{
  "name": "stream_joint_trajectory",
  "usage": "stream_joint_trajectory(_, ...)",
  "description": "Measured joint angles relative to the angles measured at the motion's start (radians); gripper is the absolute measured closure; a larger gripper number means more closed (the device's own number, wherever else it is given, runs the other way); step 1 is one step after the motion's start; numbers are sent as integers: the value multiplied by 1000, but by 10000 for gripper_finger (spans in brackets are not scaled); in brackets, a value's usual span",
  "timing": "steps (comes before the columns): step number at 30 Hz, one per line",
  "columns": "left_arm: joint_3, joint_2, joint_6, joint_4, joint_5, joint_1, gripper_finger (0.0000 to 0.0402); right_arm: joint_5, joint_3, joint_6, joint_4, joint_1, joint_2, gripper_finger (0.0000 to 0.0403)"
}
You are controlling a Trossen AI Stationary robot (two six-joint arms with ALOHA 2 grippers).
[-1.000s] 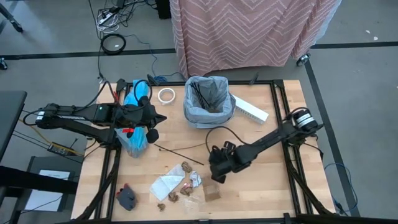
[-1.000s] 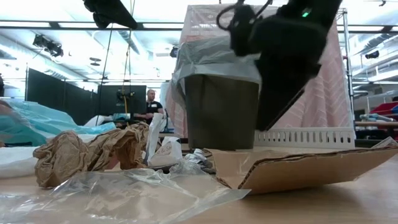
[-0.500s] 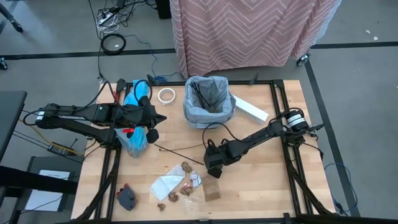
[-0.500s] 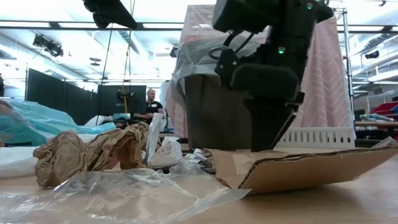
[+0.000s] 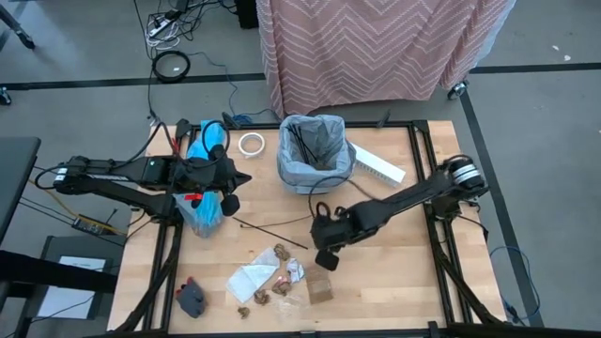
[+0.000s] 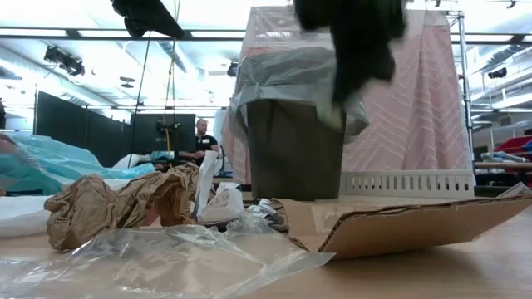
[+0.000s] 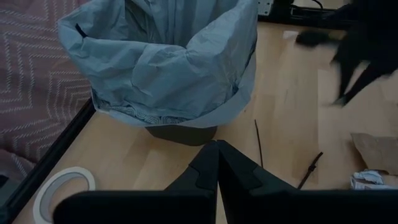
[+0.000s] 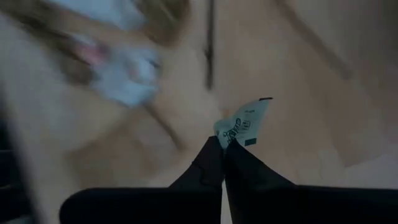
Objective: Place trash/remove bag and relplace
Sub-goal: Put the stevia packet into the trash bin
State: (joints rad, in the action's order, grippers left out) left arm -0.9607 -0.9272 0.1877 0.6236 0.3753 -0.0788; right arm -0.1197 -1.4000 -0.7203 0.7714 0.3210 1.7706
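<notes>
The dark bin lined with the light grey bag stands at the table's far middle. Trash lies near the front edge: brown paper wads, white paper, a cardboard scrap and a thin stick. My right gripper hangs above the table just beyond the cardboard scrap, shut on a small white wrapper bit with green print. My left gripper waits at the table's left, shut with nothing showing between its fingers, over the turquoise bag. My right gripper pinches the wrapper bit by one corner between its two fingertips. Most of the bit sticks out past the fingertips, lifted clear of the table.
A white tape ring lies left of the bin and a long white box right of it. A dark grey lump sits at the near left corner. Clear plastic film lies close to the low camera. A person stands in the room behind.
My right gripper dipped to the table beside the cardboard scrap, then rose again, and now carries the wrapper bit clear of the table.
</notes>
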Motion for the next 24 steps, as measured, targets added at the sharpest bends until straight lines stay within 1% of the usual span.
stream_joint_trajectory(3,0,0,0,0,7,0,387,-67,-79,53,17,-10,-95,402)
stream_joint_trajectory(5,0,0,0,0,9,0,387,-169,-126,111,12,-28,-157,402)
stream_joint_trajectory(8,0,0,0,-2,17,0,387,-348,-178,214,11,-81,-224,402)
stream_joint_trajectory(10,0,0,0,-3,17,0,387,-416,-201,290,9,-138,-259,402)
stream_joint_trajectory(11,0,0,0,-4,17,0,387,-428,-206,332,7,-172,-273,402)
stream_joint_trajectory(15,0,0,0,-5,20,0,387,-428,-207,440,5,-325,-294,403)
stream_joint_trajectory(16,0,0,0,-5,20,0,387,-414,-206,468,6,-362,-291,403)
stream_joint_trajectory(18,0,0,0,-5,20,0,387,-352,-206,530,2,-428,-279,399)
stream_joint_trajectory(21,0,0,0,-5,19,0,387,-250,-206,589,-4,-496,-241,375)
stream_joint_trajectory(24,0,0,0,-5,19,0,387,-205,-206,605,12,-536,-193,335)
